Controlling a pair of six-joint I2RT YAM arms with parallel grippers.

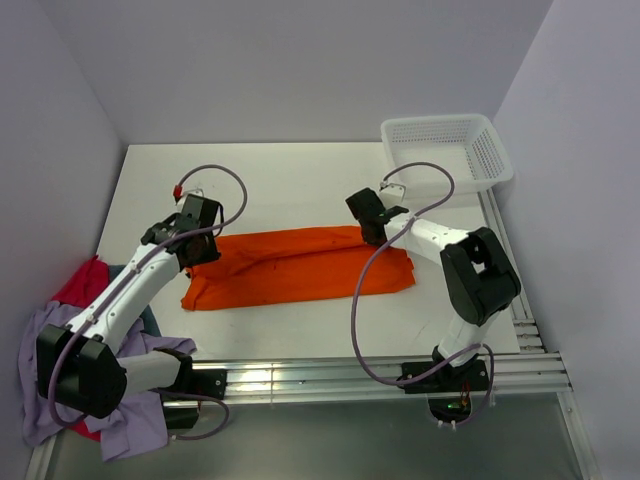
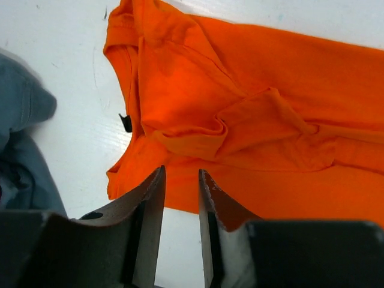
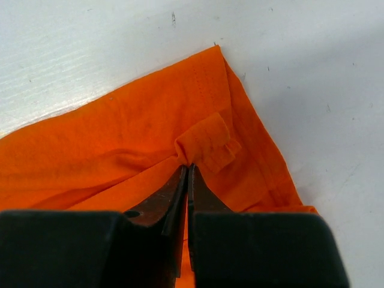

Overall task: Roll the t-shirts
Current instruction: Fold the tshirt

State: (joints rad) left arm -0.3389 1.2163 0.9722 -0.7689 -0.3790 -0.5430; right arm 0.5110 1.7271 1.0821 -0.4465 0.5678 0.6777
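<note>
The orange t-shirt (image 1: pixel 300 268) lies folded into a long band across the middle of the table. My left gripper (image 1: pixel 200 248) hovers over its left end, with the collar end (image 2: pixel 180 90) just ahead of it. In the left wrist view this gripper (image 2: pixel 181 174) is open, with nothing between its fingers. My right gripper (image 1: pixel 376 238) is at the shirt's right end. In the right wrist view it (image 3: pixel 188 168) is pinched on a small raised fold of orange cloth (image 3: pixel 207 144). More t-shirts, lavender (image 1: pixel 40 350), red (image 1: pixel 85 282) and grey-blue (image 2: pixel 24 120), are piled at the left.
A white perforated basket (image 1: pixel 495 150) stands at the table's far right corner. Metal rails (image 1: pixel 380 372) run along the near edge by the arm bases. The pile of shirts drapes over the table's near left corner. Walls close in the table on three sides.
</note>
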